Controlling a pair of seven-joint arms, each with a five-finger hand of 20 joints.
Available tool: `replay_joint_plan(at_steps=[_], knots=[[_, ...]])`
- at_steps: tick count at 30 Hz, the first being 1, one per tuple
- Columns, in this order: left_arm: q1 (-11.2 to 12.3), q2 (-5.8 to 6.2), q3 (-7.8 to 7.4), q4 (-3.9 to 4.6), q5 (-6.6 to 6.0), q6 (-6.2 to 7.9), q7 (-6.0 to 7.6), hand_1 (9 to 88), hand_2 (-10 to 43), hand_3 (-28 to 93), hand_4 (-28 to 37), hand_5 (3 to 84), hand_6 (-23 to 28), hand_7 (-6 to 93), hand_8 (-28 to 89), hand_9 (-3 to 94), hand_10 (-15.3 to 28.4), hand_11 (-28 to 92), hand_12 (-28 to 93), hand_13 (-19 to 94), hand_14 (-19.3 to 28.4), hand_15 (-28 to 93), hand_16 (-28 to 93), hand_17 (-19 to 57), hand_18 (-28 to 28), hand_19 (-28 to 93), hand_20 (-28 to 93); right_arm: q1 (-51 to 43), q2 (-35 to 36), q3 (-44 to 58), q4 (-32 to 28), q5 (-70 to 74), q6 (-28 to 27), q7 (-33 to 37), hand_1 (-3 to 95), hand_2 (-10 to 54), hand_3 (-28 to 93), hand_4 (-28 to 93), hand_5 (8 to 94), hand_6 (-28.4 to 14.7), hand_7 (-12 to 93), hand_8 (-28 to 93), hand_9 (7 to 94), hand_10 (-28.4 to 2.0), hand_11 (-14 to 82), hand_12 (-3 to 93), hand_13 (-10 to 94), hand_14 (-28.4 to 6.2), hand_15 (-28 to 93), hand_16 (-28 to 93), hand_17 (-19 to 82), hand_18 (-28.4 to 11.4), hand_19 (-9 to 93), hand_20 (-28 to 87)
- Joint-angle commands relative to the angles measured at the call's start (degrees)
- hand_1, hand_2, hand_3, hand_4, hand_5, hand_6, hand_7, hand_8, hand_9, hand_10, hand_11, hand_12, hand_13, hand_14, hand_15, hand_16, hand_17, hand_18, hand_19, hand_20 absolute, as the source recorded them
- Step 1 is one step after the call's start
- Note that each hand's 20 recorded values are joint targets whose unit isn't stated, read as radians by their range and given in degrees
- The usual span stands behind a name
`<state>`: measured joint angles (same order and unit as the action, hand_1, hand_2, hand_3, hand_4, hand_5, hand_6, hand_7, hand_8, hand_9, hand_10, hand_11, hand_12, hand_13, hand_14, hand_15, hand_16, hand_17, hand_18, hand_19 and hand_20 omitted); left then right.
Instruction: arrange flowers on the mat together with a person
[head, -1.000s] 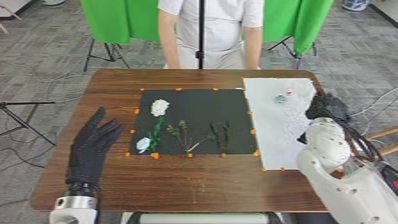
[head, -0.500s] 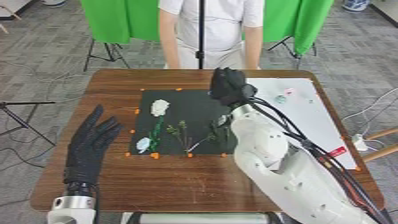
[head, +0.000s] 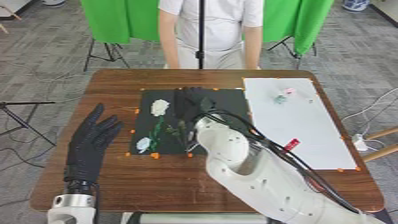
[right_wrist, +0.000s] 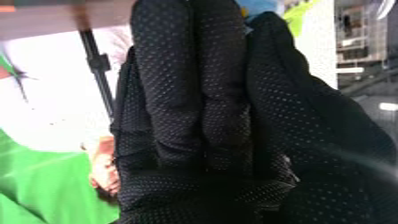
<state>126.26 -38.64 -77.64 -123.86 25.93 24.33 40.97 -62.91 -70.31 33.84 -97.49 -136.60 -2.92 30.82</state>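
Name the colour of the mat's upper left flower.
The flower is white, clearest in the head view.

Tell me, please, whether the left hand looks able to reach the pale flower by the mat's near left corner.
Probably yes: the open left hand is just left of the mat, nothing stands between it and the pale flower, and the right hand is farther up the mat.

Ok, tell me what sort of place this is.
Probably a robotics lab or recording studio, judging by the white robot arm over the table, the green backdrop and the upright black pole.
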Motion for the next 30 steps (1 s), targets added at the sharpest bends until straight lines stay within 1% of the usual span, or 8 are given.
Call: replay_joint_plan(at_steps=[1,5,8,11,15,19,22,30], knots=[[-0.7,-1.61,-0.47,0.69,1.67,-1.61,-2.63,23.0,11.2,73,-28.3,28.0,6.1,12.1,-10,30.1,18.6,21,11,24,22.7,34,-4,-8.2,18.8,45,10,1.4,-2.7,-2.5,2.3,-3.1,-0.8,-1.0,59.9,-9.5,61,-28,81.0,4.6,13,-3,93.5,-6.3,9.4,31.8,81,-3.0,41,27,27,-16.7,88,-3],[-1.0,-2.01,-0.51,0.76,2.15,-1.87,-3.28,23.0,11.2,73,-28.3,28.0,6.1,12.0,-10,30.1,18.6,21,11,24,22.6,34,-4,-8.2,18.7,45,10,1.7,-2.9,-3.4,2.8,-6.4,-4.1,-0.7,56.7,-9.5,61,-28,76.6,4.6,13,-5,90.4,-6.8,10.2,30.7,77,-3.9,42,24,25,-16.7,87,-2],[-0.7,-2.26,-0.83,0.71,2.18,-1.93,-3.32,23.1,11.3,73,-28.2,28.0,6.2,12.0,-10,30.1,18.7,21,11,24,22.6,34,-4,-8.2,18.7,45,10,1.3,-2.7,-3.0,2.4,-6.5,-5.5,-1.2,50.3,-9.5,67,-28,65.6,5.2,14,-13,78.9,-8.9,20.1,22.3,70,-5.9,46,17,21,-16.3,82,2],[-0.2,-2.56,-1.23,0.60,2.24,-1.90,-3.60,23.1,11.3,73,-28.2,28.1,6.2,11.8,-10,30.1,18.7,21,11,24,22.6,34,-4,-8.2,18.7,45,10,1.0,-2.9,-2.7,2.3,-7.2,-6.6,-1.5,46.2,-9.5,74,-28,61.6,5.0,15,-14,72.6,-10.4,27.3,16.7,66,-7.0,49,12,19,-16.2,79,4],[-0.3,-2.80,-1.33,0.57,2.60,-2.10,-4.06,23.1,11.3,73,-28.1,28.2,6.2,11.9,-10,30.2,18.7,21,11,24,22.6,34,-4,-8.2,18.8,45,10,0.9,-2.9,-2.5,2.4,-7.2,-8.0,-1.3,45.1,-9.5,75,-28,61.3,5.1,15,-14,71.2,-10.9,28.5,15.0,65,-7.5,49,11,18,-16.3,78,5],[-0.6,-2.54,-1.01,0.60,2.36,-1.93,-3.64,23.1,11.3,73,-28.0,28.2,6.3,12.1,-10,30.2,18.7,21,11,24,22.6,34,-4,-8.2,18.7,45,10,1.1,-2.9,-2.6,2.7,-7.3,-7.8,-1.1,44.9,-9.5,75,-28,61.5,5.1,15,-14,71.1,-10.9,28.7,14.5,65,-7.6,49,11,18,-16.3,77,5],[-0.5,-3.07,-1.36,0.53,2.92,-2.10,-4.51,23.2,11.3,73,-28.0,28.2,6.3,12.1,-10,30.2,18.7,21,11,24,22.7,34,-4,-8.2,18.7,45,10,1.0,-3.1,-2.1,2.4,-7.2,-7.7,-1.3,44.6,-9.5,75,-28,61.8,5.1,15,-14,71.1,-11.0,28.7,14.3,65,-7.7,49,11,18,-16.3,77,6],[0.3,-2.73,-1.68,0.37,2.22,-1.46,-3.86,23.1,11.3,73,-28.0,28.1,6.3,11.9,-10,30.1,18.7,21,11,24,22.7,34,-4,-8.2,18.7,45,10,0.9,-3.2,-1.0,-0.5,-6.6,-10.4,-3.7,43.3,-9.5,76,-28,61.6,4.8,15,-14,70.3,-11.5,28.4,14.1,64,-8.0,49,11,17,-16.1,76,6]])
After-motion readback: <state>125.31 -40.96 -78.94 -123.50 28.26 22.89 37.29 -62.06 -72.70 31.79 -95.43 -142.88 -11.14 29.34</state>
